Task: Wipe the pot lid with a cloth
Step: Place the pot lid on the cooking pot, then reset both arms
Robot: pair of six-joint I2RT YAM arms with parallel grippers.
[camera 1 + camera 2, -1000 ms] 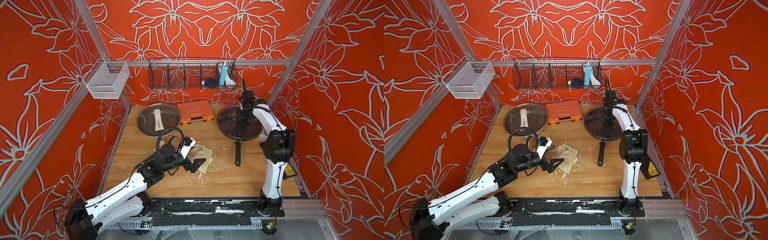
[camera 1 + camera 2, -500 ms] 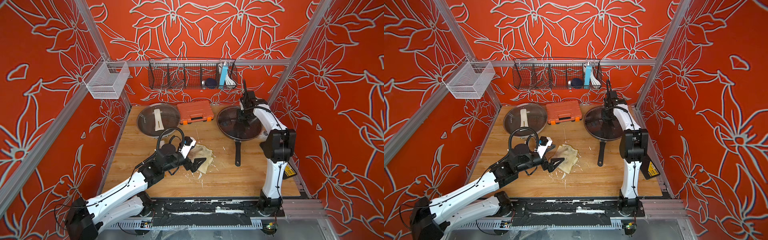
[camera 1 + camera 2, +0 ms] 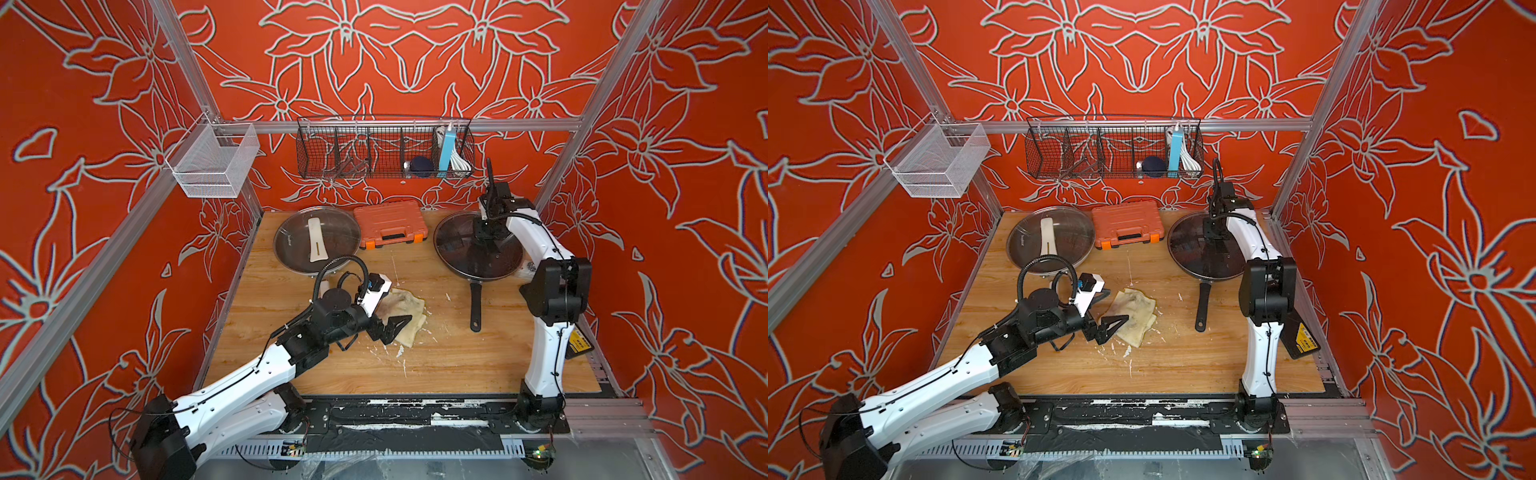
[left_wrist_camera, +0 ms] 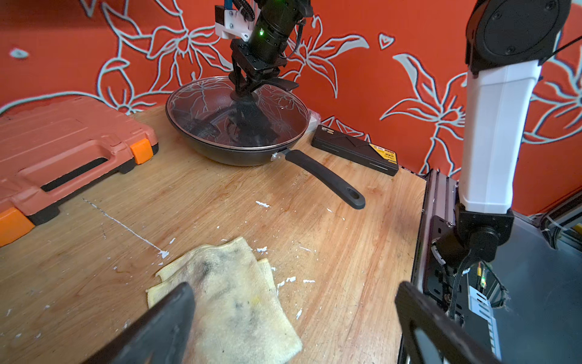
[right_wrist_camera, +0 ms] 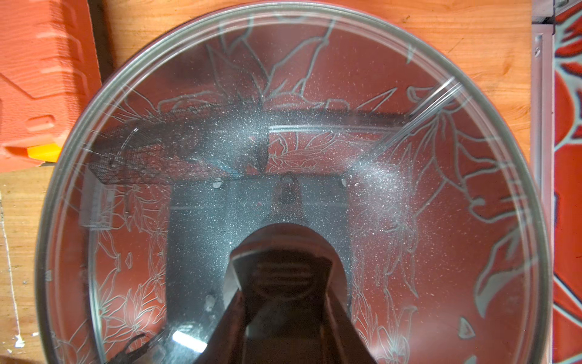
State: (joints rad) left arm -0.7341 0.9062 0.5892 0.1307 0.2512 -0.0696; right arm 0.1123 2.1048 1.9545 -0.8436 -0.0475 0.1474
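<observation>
Wooden counter (image 3: pixel 457 365) fills the floor of the red, flower-patterned cell. White flecks and one thin white streak are scattered over its middle.

The left arm comes in from the lower left of both top views, lying low over the wood. Its left gripper (image 3: pixel 395 329) is spread wide and holds nothing. In the left wrist view one finger (image 4: pixel 176 315) overlaps the left part of the cloth; the other stands well to the right over bare wood. Contact with the fabric: cannot tell.

The right arm stands at the right edge, bent toward the back wall. Its right gripper (image 4: pixel 248 89) points down, clamped on the dark knob at the centre of the pot lid (image 4: pixel 204 104).

A long black wire basket (image 3: pixel 374 149) hangs on the back rail, upper centre.

The black pan (image 4: pixel 239 156) is at the upper right of the counter, with the glass pot lid seated on it. The glass is speckled with fine white spots in the right wrist view.

A second glass lid (image 3: pixel 291 237) with a cream strip handle is at the upper left of the counter. An orange tool case (image 3: pixel 388 222) lies between the two lids.

A white mesh basket (image 3: pixel 212 166) is on the left rail.

The cloth (image 3: pixel 405 309) is cream, dark-stained and folded. It lies flat at the centre of the counter under the left gripper's tips, well apart from the pan.

A flat black box (image 4: pixel 352 149) with a yellow label lies right of the pan, by the wall.
</observation>
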